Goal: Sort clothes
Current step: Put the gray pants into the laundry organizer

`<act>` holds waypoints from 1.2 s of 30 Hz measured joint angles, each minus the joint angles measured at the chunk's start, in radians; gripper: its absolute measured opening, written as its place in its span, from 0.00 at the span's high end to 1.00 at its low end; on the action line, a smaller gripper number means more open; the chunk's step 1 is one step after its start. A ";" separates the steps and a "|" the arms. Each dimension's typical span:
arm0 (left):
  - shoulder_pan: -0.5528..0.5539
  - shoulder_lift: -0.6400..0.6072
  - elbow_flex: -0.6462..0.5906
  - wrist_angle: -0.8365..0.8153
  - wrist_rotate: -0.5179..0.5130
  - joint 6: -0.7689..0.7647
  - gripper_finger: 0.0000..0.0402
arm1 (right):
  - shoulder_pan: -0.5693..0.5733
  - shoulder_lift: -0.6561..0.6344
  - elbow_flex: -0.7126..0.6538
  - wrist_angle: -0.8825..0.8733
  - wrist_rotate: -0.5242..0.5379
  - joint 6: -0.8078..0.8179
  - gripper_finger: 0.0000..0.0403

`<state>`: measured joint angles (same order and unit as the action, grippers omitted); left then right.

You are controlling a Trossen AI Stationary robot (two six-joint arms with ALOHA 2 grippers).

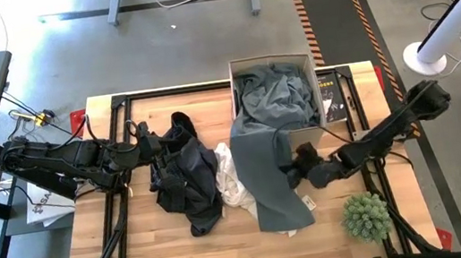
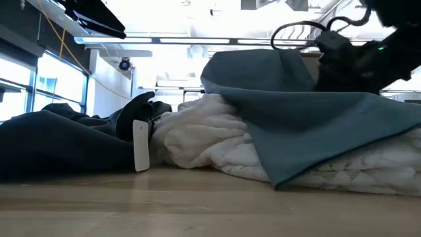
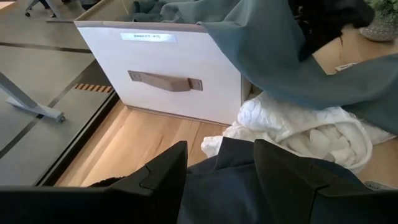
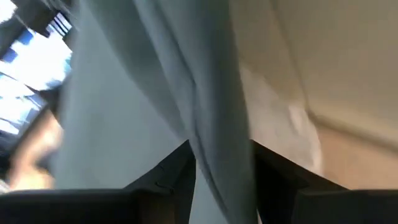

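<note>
A dark grey-green garment (image 1: 270, 155) hangs out of the white box (image 1: 268, 60) and runs down over the table, covering part of a white garment (image 1: 229, 183). My right gripper (image 1: 295, 172) is closing on it at mid-length. A black garment (image 1: 185, 179) lies heaped left of centre. My left gripper (image 1: 145, 150) is above its left part, part open and empty. The plaid shirt is not in view. My left gripper hovers part open above the black garment, coming level from the table's left. The gap is empty and the whole heap lies on the table. My right gripper is closing on a raised fold of the grey-green garment (image 4: 217, 155) between its two fingers, coming from the table's right. The cloth runs up from the fingers toward the box, and its lower end (image 1: 283, 216) lies on the table.
The white box (image 3: 161, 68) with a strap handle stands at the table's far edge. A small spiky green plant (image 1: 367, 216) stands near the front right corner. A white tag (image 2: 140, 145) hangs from the black garment.
</note>
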<state>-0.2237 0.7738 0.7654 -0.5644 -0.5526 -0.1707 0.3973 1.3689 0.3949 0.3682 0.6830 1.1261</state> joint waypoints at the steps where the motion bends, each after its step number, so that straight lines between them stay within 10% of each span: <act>1: 0.000 0.000 0.000 0.000 0.000 0.000 0.55 | -0.014 0.000 -0.007 0.092 -0.004 -0.064 0.70; 11: 0.001 0.000 0.000 0.000 -0.002 0.005 0.55 | -0.138 -0.013 0.136 1.052 -0.183 -1.016 0.96; 17: 0.001 0.000 0.000 0.001 -0.002 0.007 0.55 | -0.300 -0.107 0.313 1.164 -0.176 -1.482 0.99; 22: 0.000 0.000 0.000 0.000 -0.002 0.008 0.55 | -0.479 -0.161 0.447 0.741 -0.095 -1.490 0.99; 36: 0.000 0.000 0.000 -0.014 -0.002 0.007 0.55 | -0.714 0.036 0.540 -0.949 -0.271 -0.616 1.00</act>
<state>-0.2236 0.7738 0.7654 -0.5784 -0.5541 -0.1635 -0.3172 1.4054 0.9345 -0.5806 0.4122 0.5102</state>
